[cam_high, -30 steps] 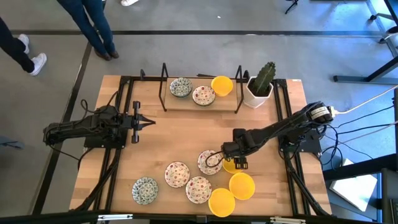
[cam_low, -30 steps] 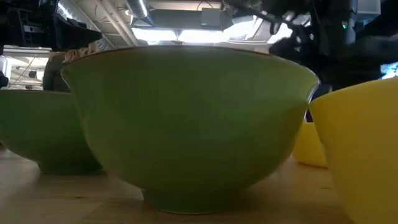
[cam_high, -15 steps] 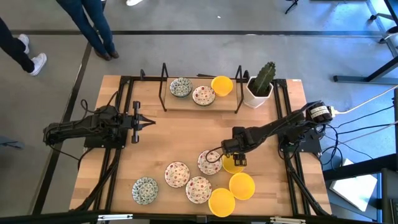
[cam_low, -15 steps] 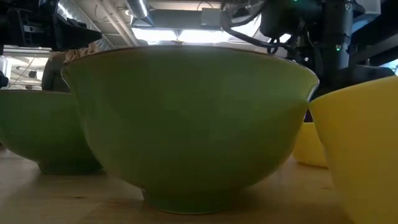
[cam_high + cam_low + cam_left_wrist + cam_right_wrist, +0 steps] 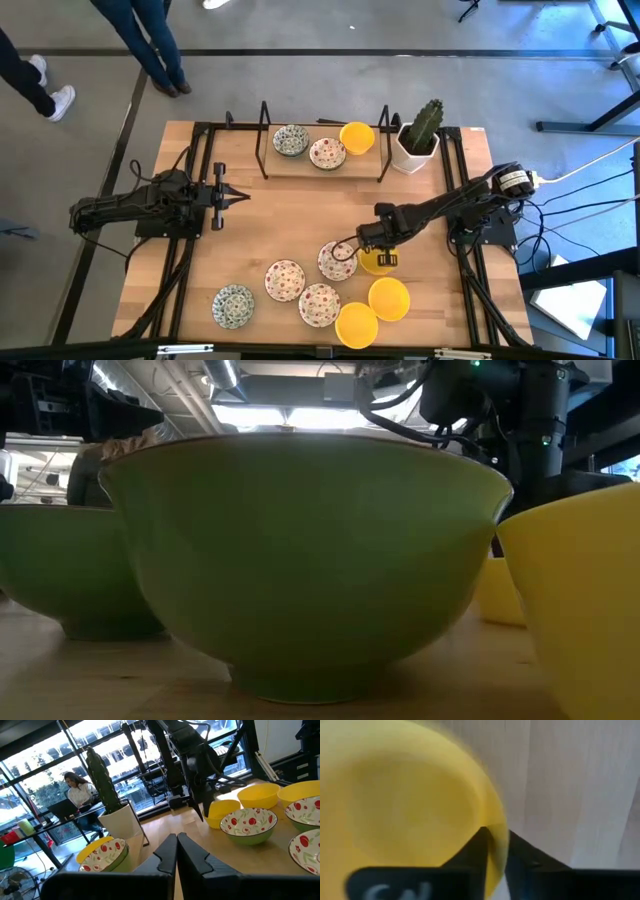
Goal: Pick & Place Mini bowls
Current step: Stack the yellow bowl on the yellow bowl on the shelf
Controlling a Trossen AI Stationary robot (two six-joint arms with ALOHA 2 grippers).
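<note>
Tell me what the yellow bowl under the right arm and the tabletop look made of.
Yellow bowl: smooth, evenly coloured, faintly glossy, likely glazed ceramic or plastic; the look leaves it open. The right tool pinches its rim. Tabletop: pale wood with visible grain lines, matte.

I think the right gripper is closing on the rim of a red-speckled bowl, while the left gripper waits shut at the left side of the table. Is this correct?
Not quite. The right gripper closes on the rim of a plain yellow bowl, as the right wrist view shows; the red-speckled bowl only lies beside it. The rest holds: the left gripper waits shut at the table's left side.
</note>
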